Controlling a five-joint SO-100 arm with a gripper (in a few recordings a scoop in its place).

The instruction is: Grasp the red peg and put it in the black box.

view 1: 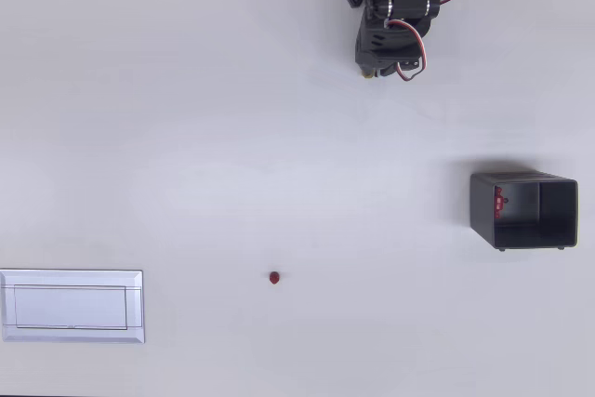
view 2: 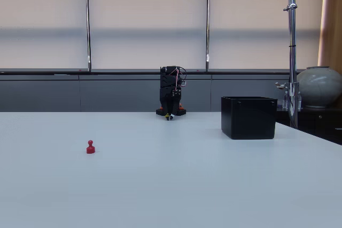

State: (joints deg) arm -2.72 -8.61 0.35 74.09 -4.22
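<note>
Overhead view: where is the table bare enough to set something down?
Bare: the wide stretch between the folded arm, the red peg and the black box; also everything above the white plate. Nowhere crowded.

A flat white rectangular plate [view 1: 72, 305] lies at the lower left edge of the white table [view 1: 232, 137] in the overhead view. Over in the fixed view, a round grey vase [view 2: 319, 86] sits at far right, just beside a tall metal pole [view 2: 292, 46], with window blinds [view 2: 144, 20] behind.
</note>
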